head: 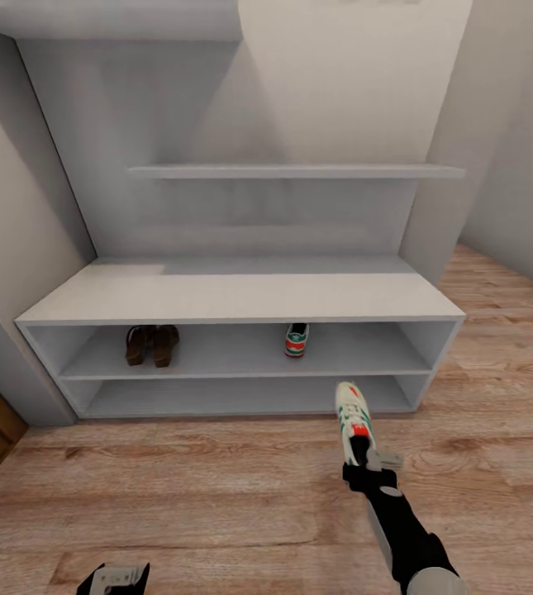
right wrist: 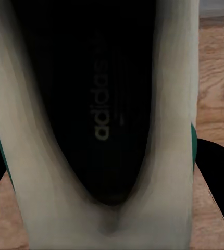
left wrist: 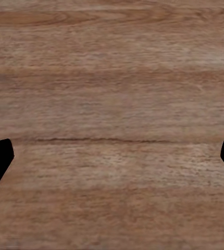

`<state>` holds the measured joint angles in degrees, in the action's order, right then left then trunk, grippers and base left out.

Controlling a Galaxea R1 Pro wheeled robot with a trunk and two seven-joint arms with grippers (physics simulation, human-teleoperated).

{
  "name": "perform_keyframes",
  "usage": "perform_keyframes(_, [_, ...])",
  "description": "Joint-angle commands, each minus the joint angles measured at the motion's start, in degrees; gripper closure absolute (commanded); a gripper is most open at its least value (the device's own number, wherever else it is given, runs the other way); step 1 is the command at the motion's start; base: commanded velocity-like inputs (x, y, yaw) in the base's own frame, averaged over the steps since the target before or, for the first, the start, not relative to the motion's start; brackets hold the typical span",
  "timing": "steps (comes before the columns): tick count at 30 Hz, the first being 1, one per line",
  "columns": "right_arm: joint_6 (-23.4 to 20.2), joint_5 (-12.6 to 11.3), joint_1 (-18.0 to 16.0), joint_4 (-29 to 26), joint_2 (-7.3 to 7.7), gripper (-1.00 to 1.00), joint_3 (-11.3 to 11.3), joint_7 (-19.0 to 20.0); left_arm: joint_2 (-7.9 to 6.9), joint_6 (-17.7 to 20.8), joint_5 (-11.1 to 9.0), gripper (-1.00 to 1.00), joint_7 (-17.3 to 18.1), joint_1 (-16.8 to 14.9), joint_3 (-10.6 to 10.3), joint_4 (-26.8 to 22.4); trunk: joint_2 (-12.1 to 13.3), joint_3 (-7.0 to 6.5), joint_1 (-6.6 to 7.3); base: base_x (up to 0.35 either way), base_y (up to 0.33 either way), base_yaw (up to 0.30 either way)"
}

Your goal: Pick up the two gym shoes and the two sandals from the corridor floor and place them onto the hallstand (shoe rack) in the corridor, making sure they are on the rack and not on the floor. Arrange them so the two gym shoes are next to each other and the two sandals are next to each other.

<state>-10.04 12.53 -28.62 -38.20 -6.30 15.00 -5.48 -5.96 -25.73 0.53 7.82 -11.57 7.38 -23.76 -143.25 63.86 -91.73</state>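
Head view: right gripper [head: 359,446] grasps a gym shoe [head: 354,411] before the rack [head: 241,297]; left gripper [left wrist: 112,156] hangs released over the floor [left wrist: 112,78].

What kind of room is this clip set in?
Most likely a home corridor or entryway: a pale grey shoe rack stands against the wall under a floating shelf, with sandals and one gym shoe on its upper tier, all over wood-plank floor.
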Motion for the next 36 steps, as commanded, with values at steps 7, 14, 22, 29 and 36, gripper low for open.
perform_keyframes(7, [-7.6,0.6,-4.0,-4.3,-1.36,1.00,-2.1,-2.0,-0.46,-0.2,-1.0,-1.00,0.7,0.0,1.2,0.1,0.0,0.05,0.01,0.000,0.000,0.000])
perform_keyframes(14, [-11.8,0.5,-5.9,-8.0,-1.49,1.00,-3.4,-2.1,-0.50,-0.2,-1.0,-1.00,0.7,0.0,1.2,0.1,0.0,0.05,0.01,0.000,0.000,0.000])
perform_keyframes(22, [-12.7,0.5,-6.4,-9.5,-1.37,1.00,-3.9,-2.1,-0.42,-0.4,-0.8,-1.00,0.8,0.0,0.8,0.2,0.0,0.05,0.01,0.000,0.000,0.000])
perform_keyframes(29, [-13.0,0.1,-8.0,-9.5,-3.01,1.00,-3.8,-2.7,-0.34,-0.7,-0.7,-1.00,0.7,0.1,0.8,1.8,0.0,0.05,0.01,0.000,0.000,0.000])
perform_keyframes(36, [-12.8,0.2,-8.8,-9.4,-3.70,1.00,-3.8,-1.3,-0.32,-0.8,-0.8,-1.00,0.7,0.1,0.7,3.7,0.0,0.05,0.01,0.000,0.000,0.000])
